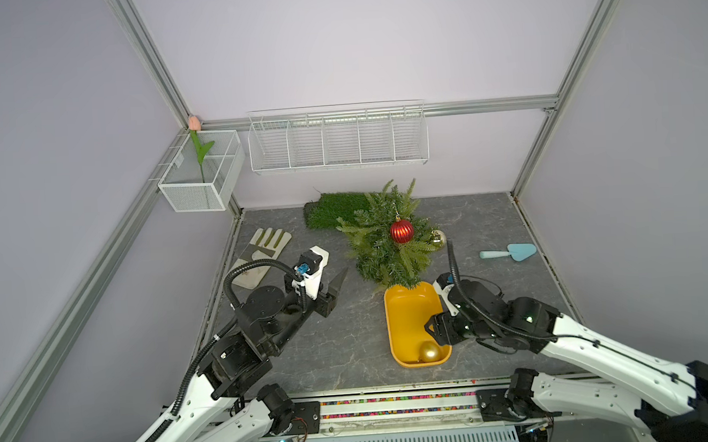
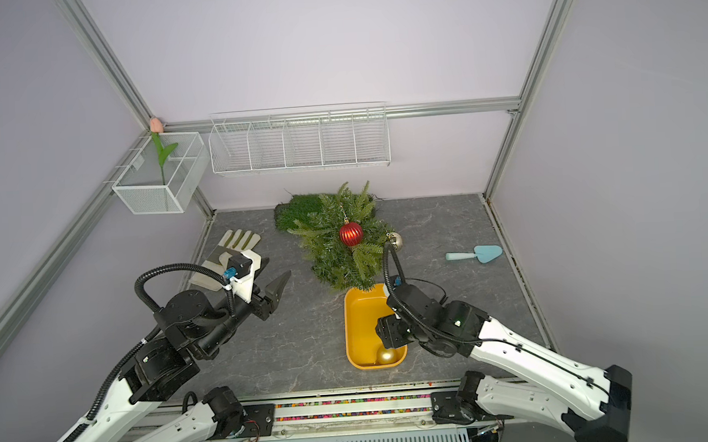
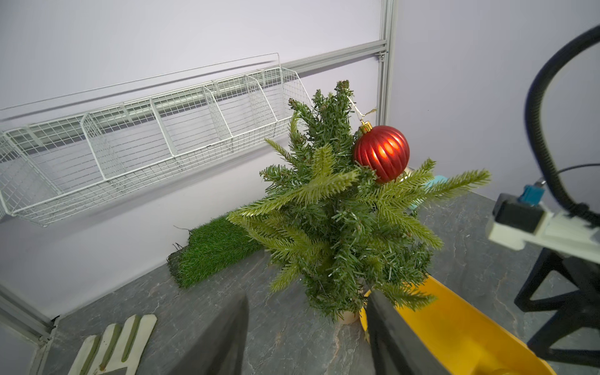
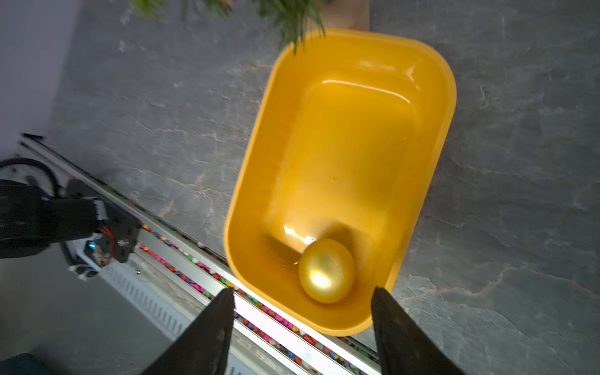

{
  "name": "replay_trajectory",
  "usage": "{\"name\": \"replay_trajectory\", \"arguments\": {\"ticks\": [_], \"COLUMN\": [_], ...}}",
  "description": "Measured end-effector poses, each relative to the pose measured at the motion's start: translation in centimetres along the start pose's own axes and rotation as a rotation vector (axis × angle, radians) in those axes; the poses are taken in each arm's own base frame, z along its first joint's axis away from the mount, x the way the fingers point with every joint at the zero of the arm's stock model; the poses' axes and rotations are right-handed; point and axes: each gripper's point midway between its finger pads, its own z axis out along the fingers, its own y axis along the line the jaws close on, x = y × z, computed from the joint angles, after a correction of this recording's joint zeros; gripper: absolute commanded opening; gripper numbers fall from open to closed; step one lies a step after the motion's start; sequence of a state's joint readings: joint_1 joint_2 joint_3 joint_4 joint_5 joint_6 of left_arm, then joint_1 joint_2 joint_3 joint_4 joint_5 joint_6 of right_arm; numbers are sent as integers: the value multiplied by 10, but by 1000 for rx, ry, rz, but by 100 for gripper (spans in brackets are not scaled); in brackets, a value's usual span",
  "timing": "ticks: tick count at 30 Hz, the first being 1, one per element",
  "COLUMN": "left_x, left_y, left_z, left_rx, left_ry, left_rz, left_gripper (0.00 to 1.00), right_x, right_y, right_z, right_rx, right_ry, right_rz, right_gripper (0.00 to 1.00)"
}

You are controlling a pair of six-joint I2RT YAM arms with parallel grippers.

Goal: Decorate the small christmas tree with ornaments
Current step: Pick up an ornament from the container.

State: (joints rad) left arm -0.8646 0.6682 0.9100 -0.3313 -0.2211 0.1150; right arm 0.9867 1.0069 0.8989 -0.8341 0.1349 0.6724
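We start at the matte gold ornament (image 4: pixel 326 271). It lies in the yellow tray (image 4: pixel 246 181), tucked into the tray's corner by the tabletop's (image 1: pixel 309 349) front edge. A ball has no long axis to speak of, and we can only just make out a thin thread on its side toward the tray's middle.

The right gripper (image 4: pixel 302 293) hangs right over it, fingers spread wide with nothing between them, so we reckon the drop is nearly straight down. That arm is clearly the nearer one. The tray wall is still well below both fingers.

The left gripper (image 3: pixel 305 302) hovers empty and spread, facing the small christmas tree (image 1: pixel 390 236) at the tray's far end. The red ornament (image 1: pixel 401 231) and the pale gold ornament (image 1: pixel 438 238) hang there.
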Motion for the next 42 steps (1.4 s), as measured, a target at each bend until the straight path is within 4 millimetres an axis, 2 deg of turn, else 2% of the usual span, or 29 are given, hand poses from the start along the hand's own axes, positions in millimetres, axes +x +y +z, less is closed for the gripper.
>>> {"name": "replay_trajectory", "arguments": {"ticks": [6,11,20,28,36,39,42], "left_x": [-3,-4,-4,-5,-5,-5,-4], "left_y": [3,4,5,7,7,7,7], "left_z": [-6,-8,-8,-10,-10,-10,-9], "left_rx": [-8,-14,-20,-28,-28,-28,-27], "left_ry": [-12,-17,-18,-23,-24,-23,-20], "left_rz": [-36,-38,-38,-38,-35,-33,-30], "left_gripper": [60,60,60,61,61,61,61], "right_x": [28,44,62,66,55,44,29], "right_y": [-10,-8,-8,-7,-5,-1,6], "right_z": [34,50,77,92,87,70,43], "right_rx": [153,204,248,259,254,213,145], "right_ry": [153,242,366,388,351,293,200], "right_rz": [28,0,-15,-31,-62,-82,-114], "right_gripper": [76,76,71,60,55,55,53]}}
